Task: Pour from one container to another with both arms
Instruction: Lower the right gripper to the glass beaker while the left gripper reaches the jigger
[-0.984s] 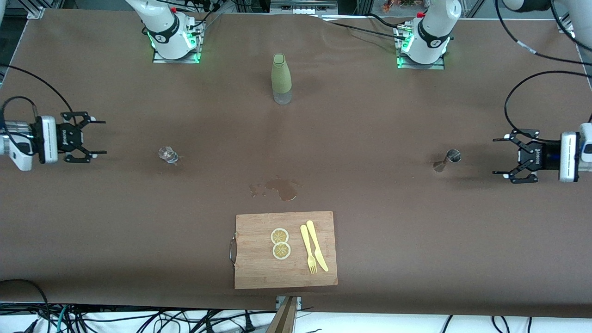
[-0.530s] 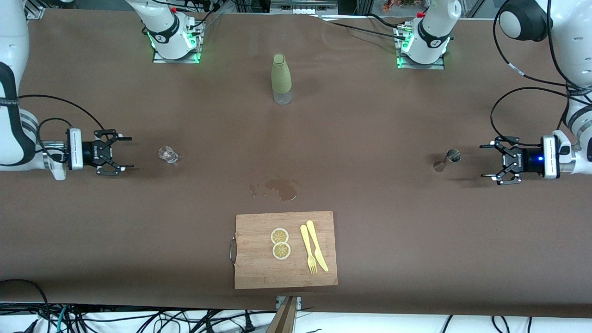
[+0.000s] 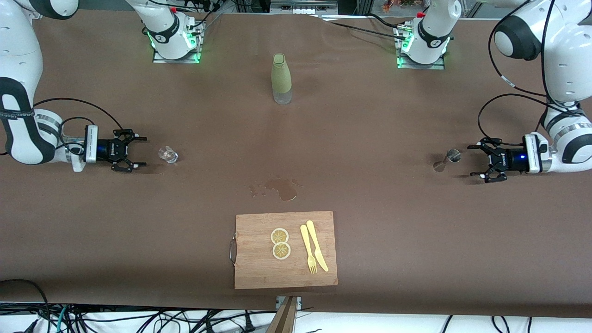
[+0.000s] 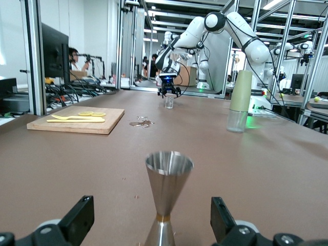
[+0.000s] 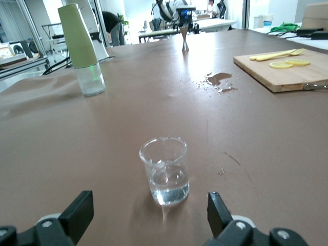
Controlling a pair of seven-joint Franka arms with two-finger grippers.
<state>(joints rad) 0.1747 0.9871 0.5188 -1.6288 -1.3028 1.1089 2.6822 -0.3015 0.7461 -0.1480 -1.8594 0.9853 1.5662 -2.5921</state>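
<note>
Just ahead of the spread, empty right gripper stands a small glass holding what looks like water. The left gripper, likewise wide open, faces a steel jigger upright just before its fingertips.

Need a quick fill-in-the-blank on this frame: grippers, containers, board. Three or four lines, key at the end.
1. The left gripper is open beside the metal ____.
2. The right gripper is open beside the small glass, which holds some clear ____.
3. On the cutting board lie a fork, a knife and two lemon ____.
4. The green bottle stands ____ on the table.

Missing words: jigger; liquid; slices; upright
</note>
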